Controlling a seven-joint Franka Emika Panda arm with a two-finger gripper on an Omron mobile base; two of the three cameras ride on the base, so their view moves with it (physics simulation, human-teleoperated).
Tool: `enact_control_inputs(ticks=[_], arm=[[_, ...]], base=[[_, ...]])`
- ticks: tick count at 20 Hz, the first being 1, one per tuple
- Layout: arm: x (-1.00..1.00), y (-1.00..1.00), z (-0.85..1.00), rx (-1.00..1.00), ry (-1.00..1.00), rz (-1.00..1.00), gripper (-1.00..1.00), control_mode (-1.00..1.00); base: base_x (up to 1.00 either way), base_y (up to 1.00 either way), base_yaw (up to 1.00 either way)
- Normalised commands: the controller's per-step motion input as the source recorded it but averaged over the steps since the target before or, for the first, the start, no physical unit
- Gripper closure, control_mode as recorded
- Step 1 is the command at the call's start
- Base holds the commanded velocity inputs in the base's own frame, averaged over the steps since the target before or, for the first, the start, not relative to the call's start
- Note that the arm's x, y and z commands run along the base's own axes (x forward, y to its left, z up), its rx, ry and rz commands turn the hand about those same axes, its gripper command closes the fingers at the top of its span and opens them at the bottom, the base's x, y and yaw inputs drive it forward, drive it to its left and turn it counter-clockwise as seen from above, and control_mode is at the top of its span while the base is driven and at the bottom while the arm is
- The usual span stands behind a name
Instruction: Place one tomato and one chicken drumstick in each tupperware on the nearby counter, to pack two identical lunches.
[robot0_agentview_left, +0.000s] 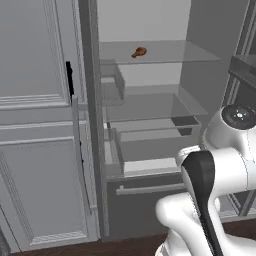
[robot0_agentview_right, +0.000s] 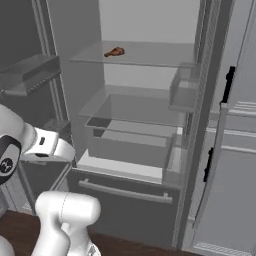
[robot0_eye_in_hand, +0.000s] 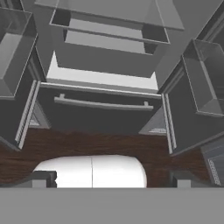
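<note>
My hand (robot0_eye_in_hand: 111, 179) hung wide apart and empty, its two tips low at five and seven o'clock in the hand view, looking down at the freezer drawer (robot0_eye_in_hand: 103, 114) and the dark wooden floor (robot0_eye_in_hand: 105, 146). Beyond it stood the open fridge (robot0_agentview_left: 150, 115). The chicken drumstick (robot0_agentview_left: 139, 51) lay alone on the top glass shelf (robot0_agentview_left: 165, 52), toward twelve o'clock in the left base view — well above my hand. I judged it light, firm at the bone, rounded and maybe slick at the meaty end, so I would pinch across the thick middle — not the thin tip.
</note>
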Motion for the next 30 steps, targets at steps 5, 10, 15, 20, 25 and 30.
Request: enact_control_inputs(ticks=[5, 10, 15, 20, 25, 30], arm=[[0.00, 0.00, 0.00, 0.00, 0.00, 0.00, -1.00, 1.00], [0.00, 0.00, 0.00, 0.00, 0.00, 0.00, -1.00, 1.00], [0.05, 0.00, 0.00, 0.00, -0.03, 0.00, -1.00, -1.00], [0.15, 0.00, 0.15, 0.00, -0.22, -0.01, -1.00, -1.00], [0.25, 0.02, 0.38, 0.06, -0.18, -0.03, -1.00, -1.00], [0.51, 0.14, 0.92, 0.20, 0.00, 0.00, -1.00, -1.00]], base=[[0.54, 0.00, -0.30], [0.73, 0.00, -0.16], [0.41, 0.00, -0.04], [0.00, 0.00, 0.00], [0.00, 0.00, 0.00], [0.00, 0.00, 0.00]])
